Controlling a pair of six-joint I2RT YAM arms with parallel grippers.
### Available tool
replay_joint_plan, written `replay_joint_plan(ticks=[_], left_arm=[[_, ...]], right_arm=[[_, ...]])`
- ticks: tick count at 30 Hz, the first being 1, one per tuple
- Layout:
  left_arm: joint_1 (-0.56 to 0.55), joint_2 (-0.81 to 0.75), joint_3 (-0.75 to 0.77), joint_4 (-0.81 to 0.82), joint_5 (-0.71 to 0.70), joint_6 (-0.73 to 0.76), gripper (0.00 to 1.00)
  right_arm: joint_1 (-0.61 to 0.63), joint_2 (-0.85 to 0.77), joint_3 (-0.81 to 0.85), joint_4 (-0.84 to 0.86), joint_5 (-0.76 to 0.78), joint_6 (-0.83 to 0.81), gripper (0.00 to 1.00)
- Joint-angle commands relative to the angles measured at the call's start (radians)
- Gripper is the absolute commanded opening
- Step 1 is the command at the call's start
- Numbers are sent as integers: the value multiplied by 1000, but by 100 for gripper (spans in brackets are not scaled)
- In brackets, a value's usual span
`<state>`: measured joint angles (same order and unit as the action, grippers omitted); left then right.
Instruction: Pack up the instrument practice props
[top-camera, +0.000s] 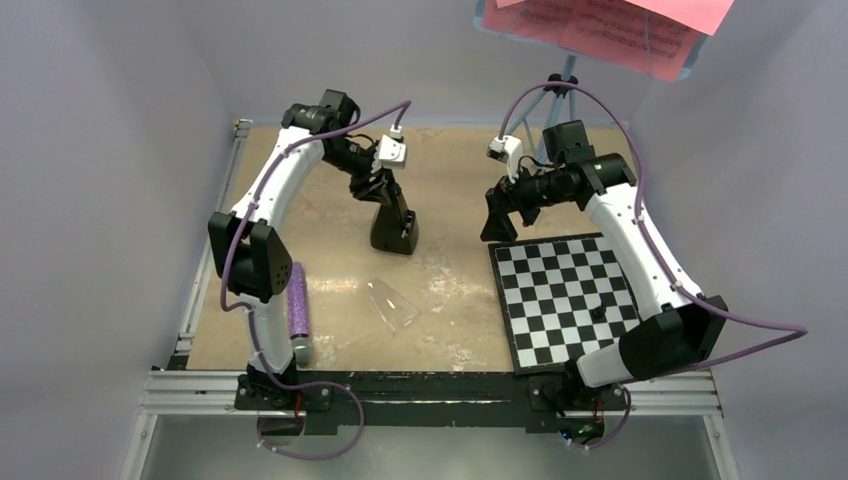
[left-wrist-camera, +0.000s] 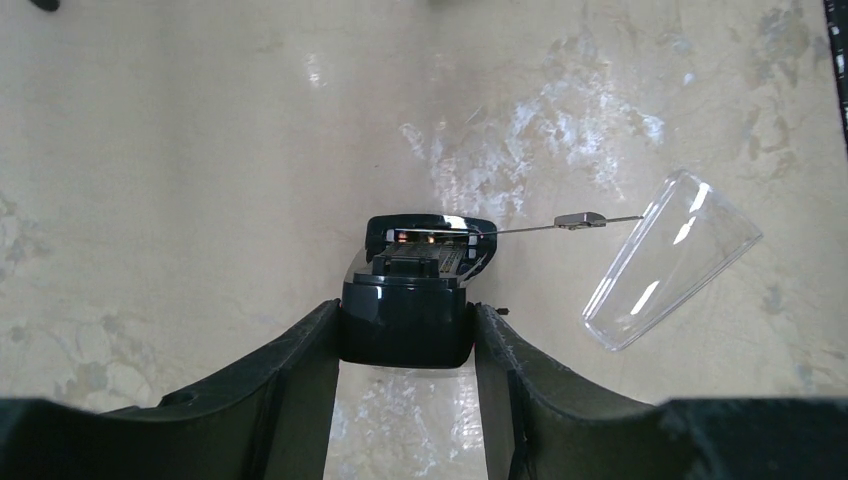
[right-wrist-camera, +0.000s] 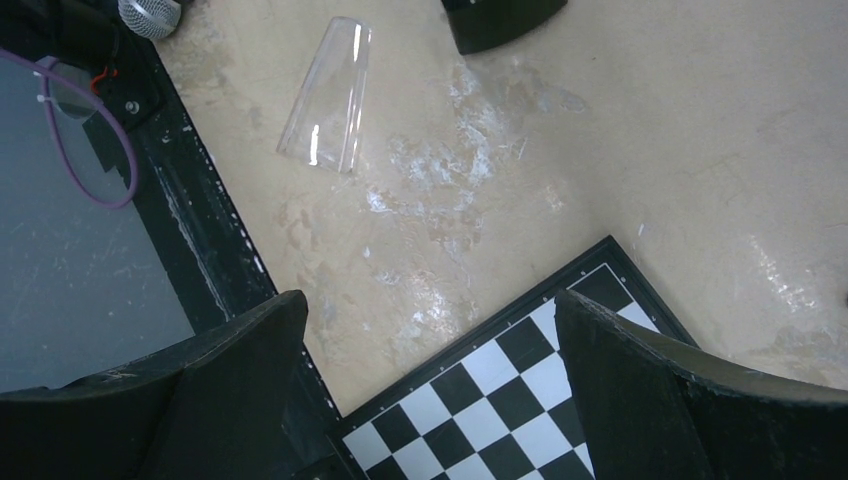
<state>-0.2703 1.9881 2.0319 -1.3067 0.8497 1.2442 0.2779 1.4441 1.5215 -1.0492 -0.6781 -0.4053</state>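
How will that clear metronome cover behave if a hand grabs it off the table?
The clear cover looks thin-walled and hollow, so it is probably light and apt to flex under a squeeze. The glare on its glossy surface suggests it is slippery. Lying on its side and tapered, it may skid or spin if nudged.

My left gripper (left-wrist-camera: 405, 335) clamps the black metronome (left-wrist-camera: 410, 295) from both sides above the tan table (left-wrist-camera: 200, 150). Its thin pendulum rod (left-wrist-camera: 580, 220) sticks out toward the near side, pointing at the clear cover (left-wrist-camera: 672, 262), which lies flat, apart from the metronome.
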Motion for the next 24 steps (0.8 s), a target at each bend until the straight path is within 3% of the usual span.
replay_joint_plan(ticks=[1, 7, 11, 19, 24], left_arm=[[-49, -119, -79, 48, 145, 3, 0], [-94, -179, -187, 64, 220, 66, 0], [-105, -244, -328, 189, 211, 66, 0], [-108, -325, -529, 407, 106, 19, 0], [-115, -324, -558, 533, 80, -145, 0]], right_arm=[[3, 1, 3, -32, -73, -45, 98], [4, 4, -43, -91, -117, -254, 94], [34, 59, -68, -48, -145, -345, 87], [132, 184, -76, 131, -210, -328, 62], [133, 189, -135, 316, -201, -165, 57]])
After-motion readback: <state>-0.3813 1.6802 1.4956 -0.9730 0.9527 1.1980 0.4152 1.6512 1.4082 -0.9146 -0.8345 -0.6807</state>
